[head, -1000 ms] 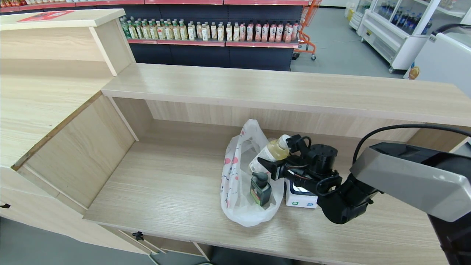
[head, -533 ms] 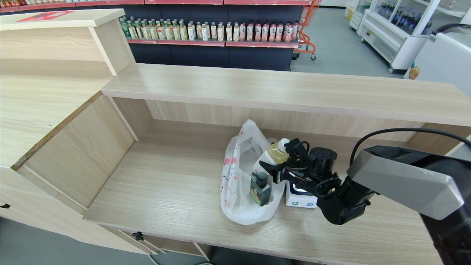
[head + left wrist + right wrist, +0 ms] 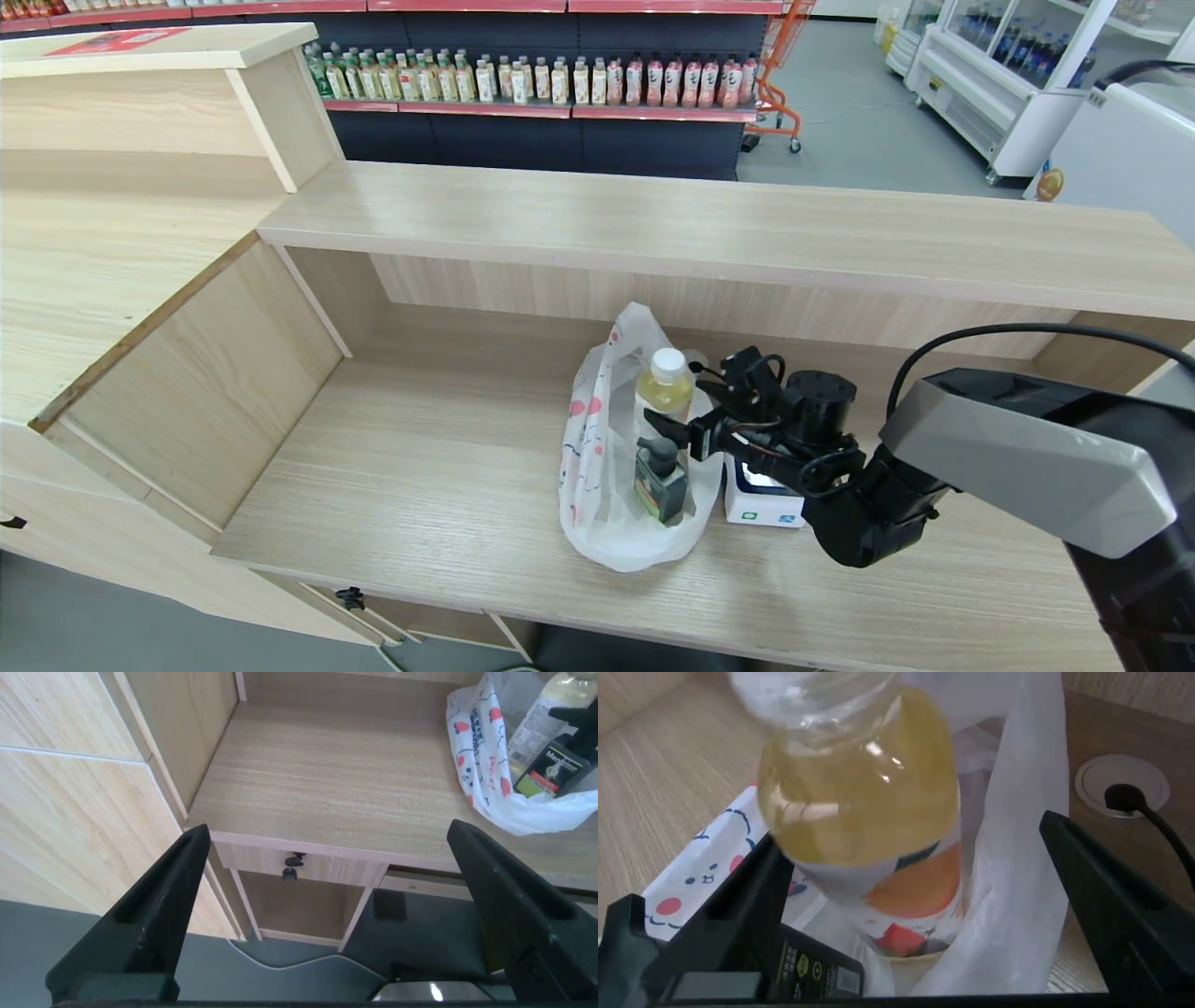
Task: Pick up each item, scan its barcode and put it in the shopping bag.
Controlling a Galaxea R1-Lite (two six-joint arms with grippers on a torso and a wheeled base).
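Closest in, the left gripper [image 3: 329,838] is hovering before the pale wooden counter's [image 3: 420,467] near edge, fingers wide apart. Inside the white, red-printed plastic shopping bag [image 3: 583,439], a dark green pump bottle [image 3: 661,483] is standing. Just behind it, a clear plastic bottle of yellow drink [image 3: 665,397] is standing upright, white cap pointing up. The right gripper [image 3: 910,845] is flanking that bottle, fingers spread and unclamped.
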